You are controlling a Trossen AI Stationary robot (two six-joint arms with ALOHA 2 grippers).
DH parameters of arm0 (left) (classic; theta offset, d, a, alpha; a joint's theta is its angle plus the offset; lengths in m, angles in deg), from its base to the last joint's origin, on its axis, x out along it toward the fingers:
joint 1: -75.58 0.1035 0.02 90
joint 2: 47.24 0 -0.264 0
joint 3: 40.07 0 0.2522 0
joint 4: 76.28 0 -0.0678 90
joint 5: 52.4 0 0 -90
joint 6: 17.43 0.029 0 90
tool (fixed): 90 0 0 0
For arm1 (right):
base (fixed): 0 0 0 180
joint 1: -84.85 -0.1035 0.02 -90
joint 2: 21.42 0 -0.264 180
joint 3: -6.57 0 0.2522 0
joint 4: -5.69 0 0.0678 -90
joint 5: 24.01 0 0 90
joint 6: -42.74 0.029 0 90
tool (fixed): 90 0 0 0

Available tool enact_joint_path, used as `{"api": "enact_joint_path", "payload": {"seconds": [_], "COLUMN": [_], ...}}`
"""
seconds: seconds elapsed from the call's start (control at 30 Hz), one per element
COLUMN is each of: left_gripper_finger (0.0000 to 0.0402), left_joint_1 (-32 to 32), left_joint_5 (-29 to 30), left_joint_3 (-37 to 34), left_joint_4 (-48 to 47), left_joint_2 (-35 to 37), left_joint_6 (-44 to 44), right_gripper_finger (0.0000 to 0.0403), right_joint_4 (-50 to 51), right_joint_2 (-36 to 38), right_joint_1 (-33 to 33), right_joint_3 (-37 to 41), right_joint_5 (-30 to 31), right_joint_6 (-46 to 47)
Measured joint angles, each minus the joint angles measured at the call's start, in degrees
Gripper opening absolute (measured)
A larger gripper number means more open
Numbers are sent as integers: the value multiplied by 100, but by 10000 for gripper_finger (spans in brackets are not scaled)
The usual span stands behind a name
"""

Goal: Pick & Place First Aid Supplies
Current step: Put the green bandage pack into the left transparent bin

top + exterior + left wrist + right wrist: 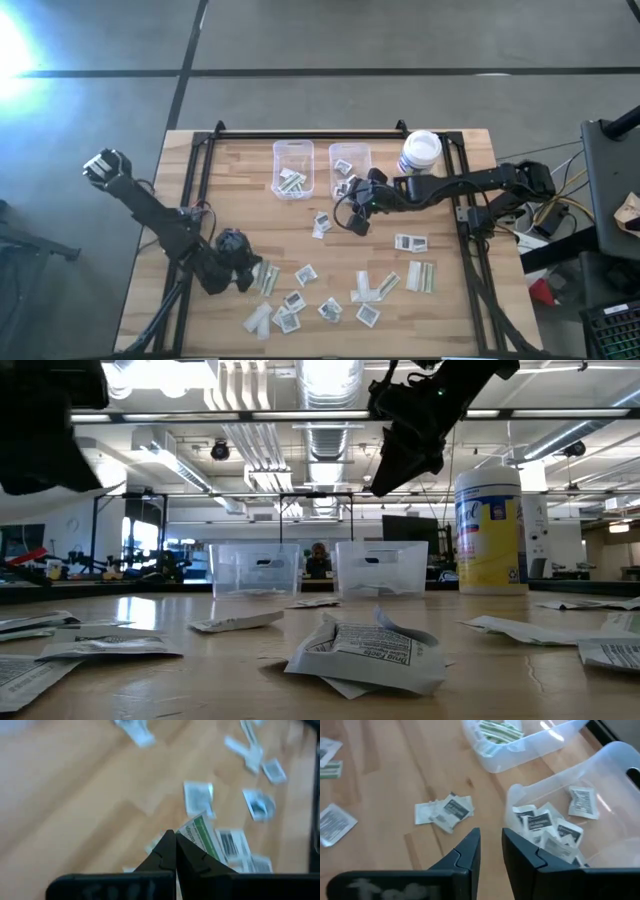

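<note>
Low over the near-left of the wooden table [240, 190], the left gripper [175, 851] has its jaws pressed together on a green-striped strip packet [206, 839], probably lifting it for the left bin [292, 168], where strips already lie. Right of centre, the right gripper [491, 851] hovers empty with jaws slightly parted beside the right bin [615, 785] of square packets [555, 832], with loose packets [330, 305] strewn along the near side. A white-lidded jar [420, 152] stands far right, in a bright workshop.
</note>
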Motion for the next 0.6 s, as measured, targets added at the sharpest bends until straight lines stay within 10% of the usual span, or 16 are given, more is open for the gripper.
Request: {"api": "enact_joint_path", "payload": {"seconds": [0.6], "left_gripper_finger": [0], "left_joint_1": [1974], "left_joint_5": [746], "left_joint_3": [-1], "left_joint_4": [47], "left_joint_2": [836], "left_joint_6": [2276], "right_gripper_finger": [66], "right_joint_4": [-24], "right_joint_2": [0], "right_joint_1": [-1213], "right_joint_3": [240], "right_joint_5": [4], "right_joint_6": [788]}}
